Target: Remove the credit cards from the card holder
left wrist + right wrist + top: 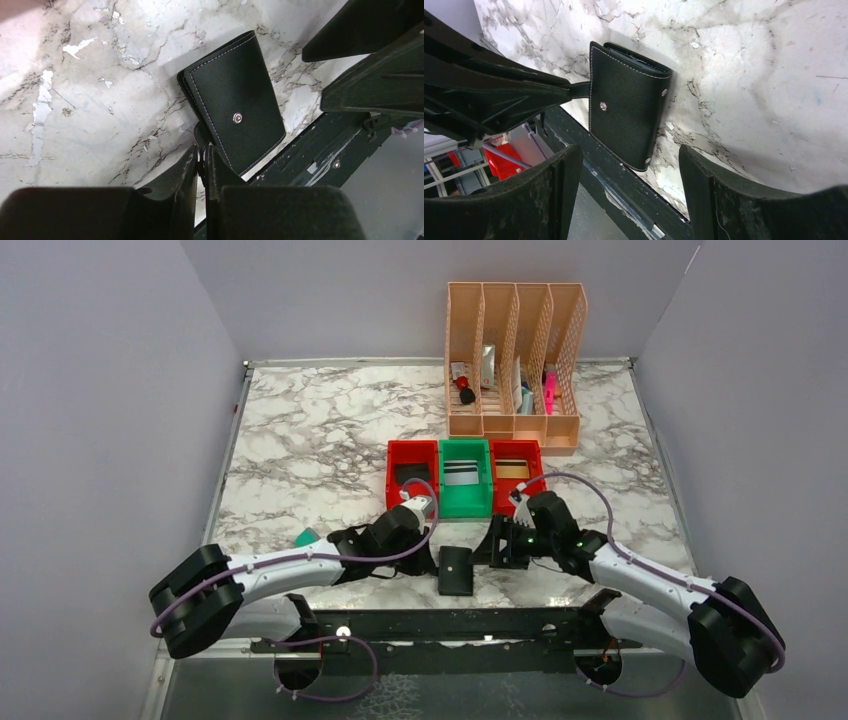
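The card holder [456, 571] is a closed black wallet lying flat near the table's front edge. It also shows in the left wrist view [235, 110] and the right wrist view [626, 112]. My left gripper [431, 562] [202, 150] is shut on its short strap tab [580, 90] at the wallet's left side. My right gripper [490, 546] [627, 150] is open and empty, just right of the wallet and not touching it. No cards show in the wallet.
Three small bins stand behind the arms: red [411, 475], green [465, 478] and red [515, 472], each with a card-like item inside. A peach file organizer [513, 365] stands at the back. A teal object [306, 537] lies just behind my left arm. The black front rail [430, 625] runs just below the wallet.
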Available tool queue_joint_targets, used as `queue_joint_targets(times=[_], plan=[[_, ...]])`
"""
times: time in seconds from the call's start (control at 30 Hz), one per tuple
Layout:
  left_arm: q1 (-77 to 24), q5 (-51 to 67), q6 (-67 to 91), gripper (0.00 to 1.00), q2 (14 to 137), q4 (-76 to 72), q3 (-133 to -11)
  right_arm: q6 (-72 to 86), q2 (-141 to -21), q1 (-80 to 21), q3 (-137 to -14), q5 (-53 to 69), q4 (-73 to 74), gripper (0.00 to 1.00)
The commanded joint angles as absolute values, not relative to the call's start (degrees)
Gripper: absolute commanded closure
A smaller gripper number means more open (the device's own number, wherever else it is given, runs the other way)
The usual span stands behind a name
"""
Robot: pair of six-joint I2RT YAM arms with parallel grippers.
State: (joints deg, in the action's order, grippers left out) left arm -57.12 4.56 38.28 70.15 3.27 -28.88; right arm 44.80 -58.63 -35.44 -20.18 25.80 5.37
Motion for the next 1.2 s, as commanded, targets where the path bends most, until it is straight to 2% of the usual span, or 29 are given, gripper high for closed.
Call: queue_joint_targets(times=[0.0,0.23,0.43,0.6,0.9,1.17], plan=[[-57.3,5.1,36.8,0.90,66.4,4.3,-28.6,45.5,-59.7,-36.7,-21.0,26.1,2.8,0.25],[-57.3,3.7,36.9,1.00,61.3,5.7,-28.4,47.2,-59.4,-37.6,-20.6,24.7,1.9,0.24],[-57.3,4.1,37.2,1.00,56.7,5.6,-29.1,52.3,-55.2,-37.6,-17.8,22.2,-0.5,0.23],[-57.3,5.4,37.6,1.00,53.6,5.3,-30.8,52.5,-51.2,-37.6,-18.7,16.4,5.2,0.22],[-57.4,9.3,37.4,1.00,56.9,3.6,-32.5,55.0,-46.3,-37.6,-17.6,12.0,8.4,0.22],[-57.5,7.6,36.3,1.00,57.2,5.6,-33.0,54.8,-46.0,-37.6,-17.8,11.5,8.8,0.21]])
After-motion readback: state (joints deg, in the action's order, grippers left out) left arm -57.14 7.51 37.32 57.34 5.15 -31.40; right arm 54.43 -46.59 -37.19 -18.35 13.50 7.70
